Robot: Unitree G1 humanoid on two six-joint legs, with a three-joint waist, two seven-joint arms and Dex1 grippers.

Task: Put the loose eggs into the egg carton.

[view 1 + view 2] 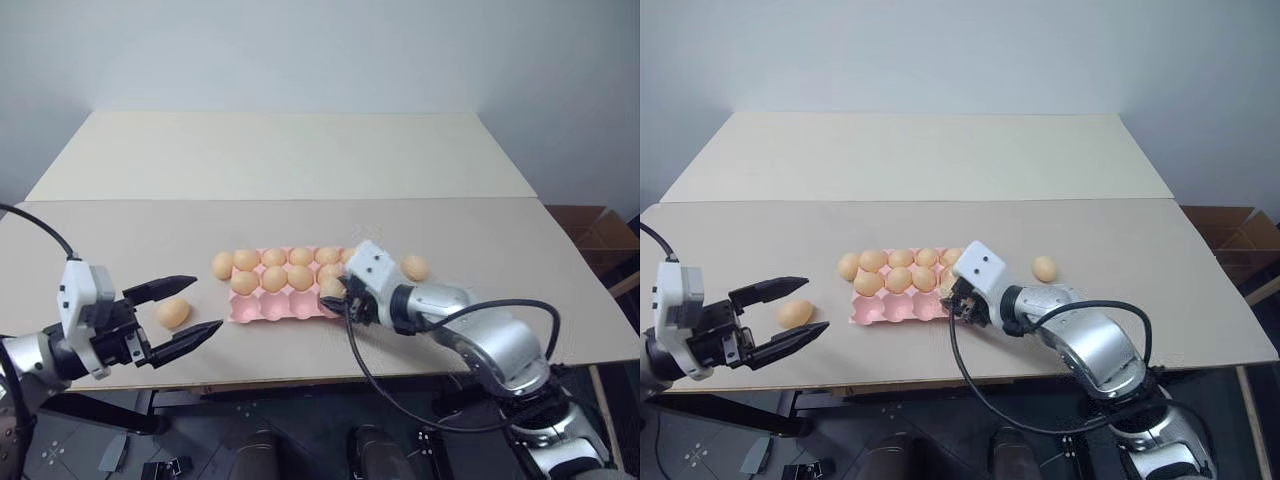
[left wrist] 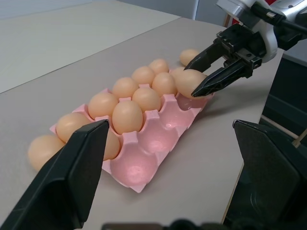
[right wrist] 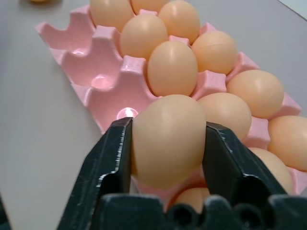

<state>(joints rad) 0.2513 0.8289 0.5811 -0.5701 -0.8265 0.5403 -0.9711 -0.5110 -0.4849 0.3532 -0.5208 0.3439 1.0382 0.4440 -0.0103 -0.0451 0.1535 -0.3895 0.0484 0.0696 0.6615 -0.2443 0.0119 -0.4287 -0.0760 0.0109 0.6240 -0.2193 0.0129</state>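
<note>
The pink egg carton [image 1: 270, 308] lies near the table's front edge, its far rows full of eggs and its near row of cups bare [image 2: 158, 139] but for an egg at the right end. My right gripper [image 3: 168, 127] is shut on a light orange egg [image 3: 168, 143] and holds it just above the carton's right end [image 1: 332, 288]. One loose egg [image 1: 414, 267] rests on the table right of the carton. Another [image 1: 222, 265] lies against the carton's far left corner. A third [image 1: 173, 312] sits on the table by my left gripper [image 1: 207, 304], which is open and holds nothing.
The carton lies on a beige table [image 1: 500, 230] that butts against a second, lighter table [image 1: 290, 150] behind it. A cardboard box [image 1: 600, 235] stands off the table's right side. A black cable [image 1: 380, 390] hangs from my right arm below the front edge.
</note>
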